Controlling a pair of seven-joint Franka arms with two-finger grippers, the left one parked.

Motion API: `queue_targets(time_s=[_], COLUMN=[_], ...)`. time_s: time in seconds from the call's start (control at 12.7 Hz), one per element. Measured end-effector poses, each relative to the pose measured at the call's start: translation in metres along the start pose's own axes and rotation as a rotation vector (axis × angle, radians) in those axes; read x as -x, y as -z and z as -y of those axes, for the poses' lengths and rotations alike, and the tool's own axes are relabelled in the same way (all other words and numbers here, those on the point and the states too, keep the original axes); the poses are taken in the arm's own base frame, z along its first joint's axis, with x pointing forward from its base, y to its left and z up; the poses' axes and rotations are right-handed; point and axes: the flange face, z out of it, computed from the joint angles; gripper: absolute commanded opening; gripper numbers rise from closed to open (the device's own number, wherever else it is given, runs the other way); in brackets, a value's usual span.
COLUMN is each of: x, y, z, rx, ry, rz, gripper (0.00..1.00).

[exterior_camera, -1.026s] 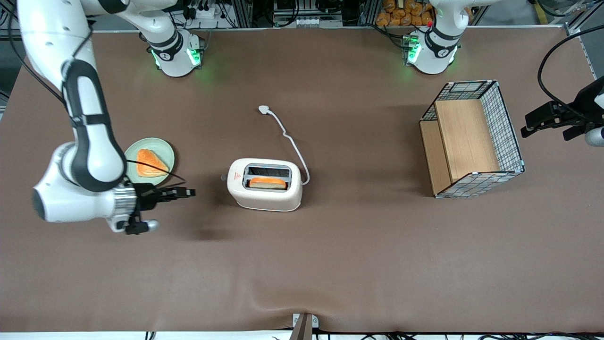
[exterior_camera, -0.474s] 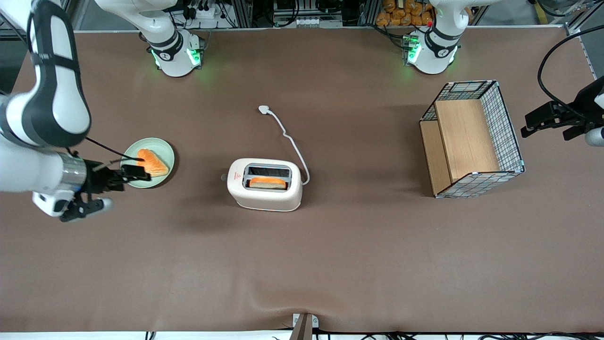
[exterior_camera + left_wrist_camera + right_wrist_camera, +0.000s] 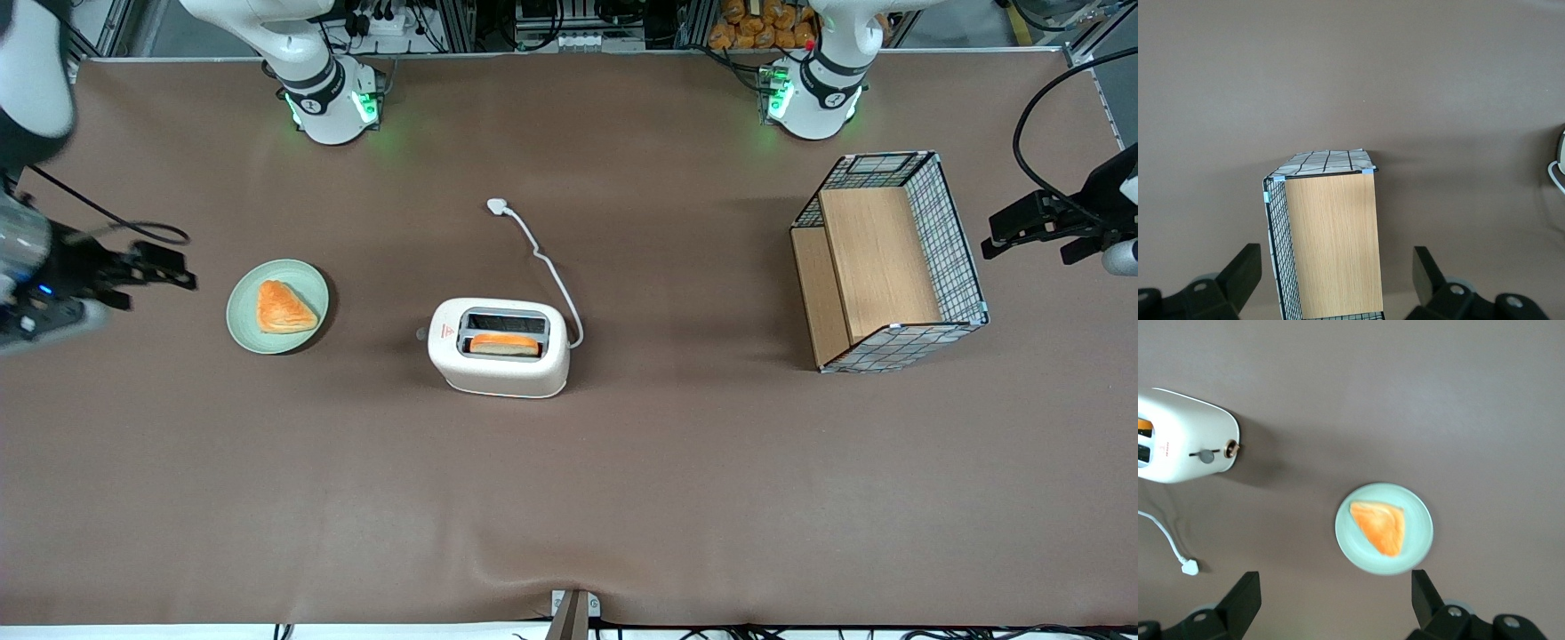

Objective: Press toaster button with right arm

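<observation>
The cream-white toaster (image 3: 498, 348) stands mid-table with a slice of toast (image 3: 504, 344) in the slot nearer the front camera. Its small grey button (image 3: 420, 335) sticks out from the narrow end that faces the working arm's end of the table. The right wrist view shows the toaster (image 3: 1185, 437) and the grey button (image 3: 1206, 457) on its end slit. My right gripper (image 3: 169, 267) is open and empty, raised over the table's edge at the working arm's end, well away from the toaster. In the wrist view the gripper (image 3: 1335, 590) has its fingers spread wide.
A pale green plate (image 3: 244, 324) with an orange pastry (image 3: 283, 307) lies between the gripper and the toaster, and the plate also shows in the right wrist view (image 3: 1418, 520). The white cord ends in a plug (image 3: 496, 206). A wire-and-wood basket (image 3: 889, 262) stands toward the parked arm's end.
The right arm has drawn back from beside the toaster, over the plate, toward the working arm's end of the table. The toaster, plate and basket have not moved.
</observation>
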Motion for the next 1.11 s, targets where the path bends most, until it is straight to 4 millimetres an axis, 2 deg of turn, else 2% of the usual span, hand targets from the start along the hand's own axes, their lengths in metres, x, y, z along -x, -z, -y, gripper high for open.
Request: queue_targets(time_s=[0.24, 0.47, 1.11], x=[0.039, 0.069, 0.072], y=[0.042, 0.065, 0.077], z=[0.008, 0.020, 0.013], rx=[0.019, 0.042, 0.052], ry=[-0.090, -0.219, -0.278], rz=[-0.027, -0.020, -0.046], gripper=[1.00, 1.00, 1.00])
